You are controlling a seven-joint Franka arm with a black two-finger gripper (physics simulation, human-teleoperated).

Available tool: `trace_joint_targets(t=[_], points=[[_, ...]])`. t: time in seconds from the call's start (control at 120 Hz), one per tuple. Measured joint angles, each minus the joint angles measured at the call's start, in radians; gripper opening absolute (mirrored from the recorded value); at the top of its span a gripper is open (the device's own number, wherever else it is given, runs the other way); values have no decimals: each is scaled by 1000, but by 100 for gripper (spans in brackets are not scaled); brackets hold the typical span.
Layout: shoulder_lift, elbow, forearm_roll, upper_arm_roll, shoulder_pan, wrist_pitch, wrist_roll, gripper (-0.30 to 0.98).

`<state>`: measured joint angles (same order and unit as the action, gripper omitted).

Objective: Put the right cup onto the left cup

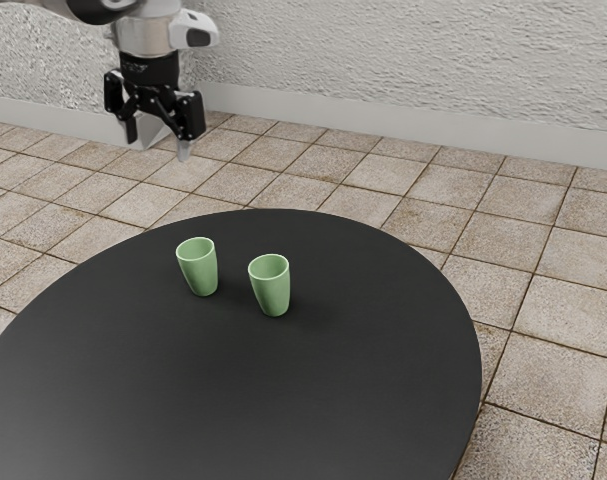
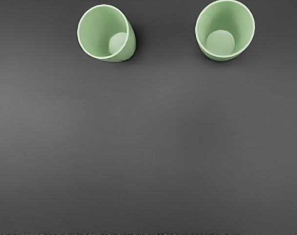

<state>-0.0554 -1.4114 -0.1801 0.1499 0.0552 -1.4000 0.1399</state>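
My gripper point(image 1: 159, 148) hangs high at the exterior view's upper left, open, its fingers wide apart with nothing between them. Two green cups stand upright and apart on the black table. One cup point(image 1: 199, 268) is toward the exterior view's left; the other cup point(image 1: 271, 287) stands beside it, toward the exterior view's right. Looking down from my hand, the wrist view has a cup point(image 2: 106, 33) and another cup point(image 2: 225, 30), both with open mouths up and bare insides.
The round black table point(image 1: 233, 400) has its curved edge below and beyond my gripper. A tiled floor point(image 1: 543, 260) surrounds it, and a white textured wall point(image 1: 413, 70) rises behind.
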Motion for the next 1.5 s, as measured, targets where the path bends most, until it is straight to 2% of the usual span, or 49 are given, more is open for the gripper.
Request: trace_joint_targets(t=[0.175,0.4,0.775,1.092,1.5], points=[[-14,-4,-8,6,40,-11,18,69],[-81,-32,-13,63,21,-102,36,69],[-237,-41,-13,117,20,-267,70,69],[-389,-42,-22,120,20,-416,90,69],[-428,-132,-25,117,20,-572,107,69]])
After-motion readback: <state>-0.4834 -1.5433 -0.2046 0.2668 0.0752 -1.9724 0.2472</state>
